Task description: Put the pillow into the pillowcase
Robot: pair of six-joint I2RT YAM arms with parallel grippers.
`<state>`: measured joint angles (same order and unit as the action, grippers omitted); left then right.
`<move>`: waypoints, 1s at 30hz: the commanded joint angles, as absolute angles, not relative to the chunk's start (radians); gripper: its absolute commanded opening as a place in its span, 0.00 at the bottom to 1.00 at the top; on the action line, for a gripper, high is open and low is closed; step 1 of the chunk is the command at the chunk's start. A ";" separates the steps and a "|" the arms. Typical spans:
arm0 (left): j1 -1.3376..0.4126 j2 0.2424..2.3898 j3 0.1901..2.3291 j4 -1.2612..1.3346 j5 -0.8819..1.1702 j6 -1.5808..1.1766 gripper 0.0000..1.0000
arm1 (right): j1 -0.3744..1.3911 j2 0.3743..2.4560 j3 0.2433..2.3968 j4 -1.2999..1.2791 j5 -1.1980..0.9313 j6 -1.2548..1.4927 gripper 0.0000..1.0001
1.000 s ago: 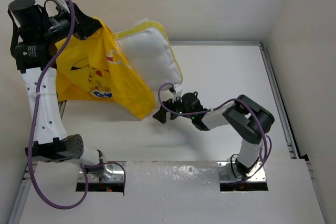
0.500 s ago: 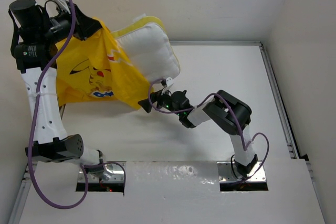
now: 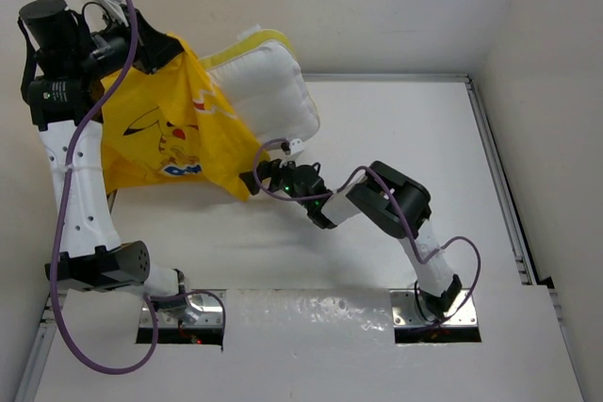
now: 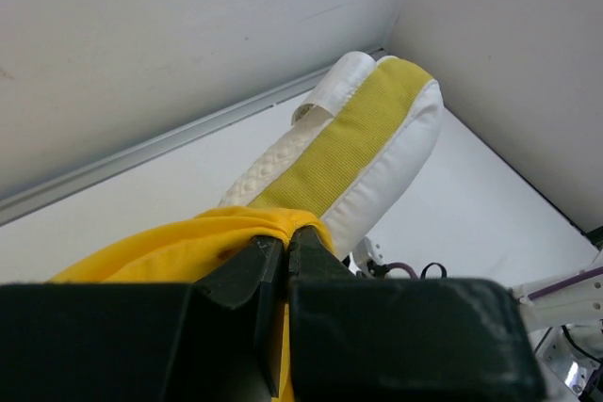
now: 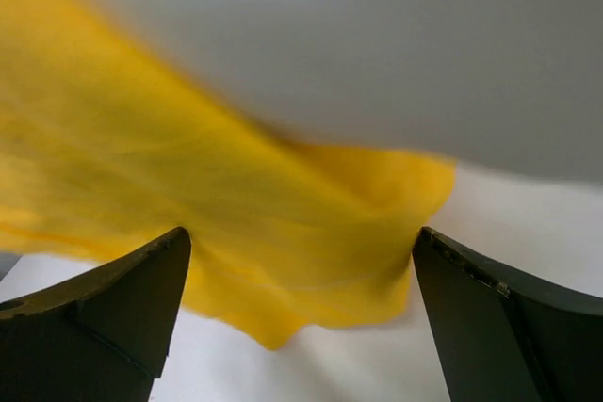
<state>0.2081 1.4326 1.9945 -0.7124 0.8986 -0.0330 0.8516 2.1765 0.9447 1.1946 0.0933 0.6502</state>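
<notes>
Up at the far left, the left gripper (image 3: pixel 162 47) is pinched together on the top edge of the pillowcase (image 3: pixel 170 134), holding it raised above the table (image 3: pixel 405 129). The left wrist view shows yellow fabric bunched between its closed fingers (image 4: pixel 240 275). The pillowcase hangs from that grip as a loose sheet, with its Pikachu print and blue lettering facing the overhead camera and its lower corner reaching toward the middle of the table. The pillow (image 3: pixel 268 91) stands tilted just behind and to the right of the pillowcase. Its left part is covered by the yellow fabric; whether that part is inside or only behind cannot be told. Its right part is bare and white. From the left wrist, a ribbed yellow band runs along its edge between two white cushioned faces. The right gripper (image 3: pixel 260 177) sits low at the hanging corner of the pillowcase, just under the pillow's lower edge, with its jaws spread wide apart. Its wrist view shows that yellow corner, blurred, drooping in the gap between them, and whether the fabric touches either side cannot be told.
</notes>
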 commanded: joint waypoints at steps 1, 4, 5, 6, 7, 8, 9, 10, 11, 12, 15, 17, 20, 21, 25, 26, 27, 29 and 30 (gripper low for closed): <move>0.195 1.394 1.994 -0.598 0.911 -0.029 0.00 | 0.890 2.207 1.032 1.236 0.129 0.623 0.99; 0.195 1.396 1.988 -0.595 0.922 -0.028 0.00 | 0.891 2.227 1.061 1.210 0.158 0.612 0.99; 0.195 1.396 1.990 -0.595 0.923 -0.028 0.00 | 0.891 2.230 1.066 1.210 0.178 0.608 0.98; 0.195 1.399 1.991 -0.600 0.923 -0.023 0.00 | 0.891 2.230 1.066 1.216 0.187 0.606 0.93; 0.195 1.399 1.991 -0.601 0.923 -0.023 0.00 | 0.890 2.229 1.059 1.241 0.196 0.606 0.81; 0.195 1.401 1.990 -0.604 0.920 -0.023 0.00 | 0.890 2.220 1.054 1.255 0.213 0.606 0.50; 0.195 1.402 1.988 -0.607 0.922 -0.023 0.00 | 0.890 2.212 1.033 1.281 0.221 0.601 0.28; 0.195 1.401 1.988 -0.609 0.920 -0.021 0.00 | 0.890 2.200 1.010 1.296 0.241 0.598 0.03; 0.193 1.401 1.988 -0.612 0.919 -0.021 0.00 | 0.888 2.185 0.984 1.311 0.267 0.598 0.00; 0.195 1.399 1.987 -0.620 0.910 -0.015 0.00 | 0.887 2.140 0.948 1.333 0.302 0.577 0.00; 0.195 1.396 1.988 -0.638 0.858 -0.005 0.00 | 0.865 1.981 0.745 1.329 0.377 0.510 0.00; 0.195 1.396 1.983 -0.641 0.830 -0.005 0.00 | 0.835 1.874 0.672 1.289 0.432 0.468 0.00; 0.195 1.393 1.965 -0.609 0.822 -0.021 0.00 | 0.758 1.642 0.630 1.125 0.451 0.384 0.00; 0.195 1.390 1.960 -0.597 0.822 -0.034 0.00 | 0.743 1.587 0.649 1.059 0.446 0.314 0.00; 0.195 1.382 2.009 -0.525 0.818 -0.107 0.00 | 0.697 1.343 0.914 0.705 0.411 0.102 0.00; 0.195 1.382 2.032 -0.517 0.815 -0.116 0.00 | 0.690 1.319 0.980 0.640 0.396 0.069 0.00; 0.193 1.390 2.060 -0.514 0.812 -0.124 0.00 | 0.687 1.299 1.120 0.521 0.382 0.014 0.00; 0.193 1.393 2.135 -0.517 0.801 -0.135 0.00 | 0.687 1.244 1.240 0.419 0.338 -0.024 0.00; 0.195 1.385 2.147 -0.518 0.799 -0.132 0.00 | 0.689 1.224 1.314 0.343 0.319 -0.029 0.00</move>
<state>0.1993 1.4315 2.0342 -0.6365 0.8024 -0.0944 0.6788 1.3521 1.1160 0.4953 0.3820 0.1085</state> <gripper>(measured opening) 0.007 0.002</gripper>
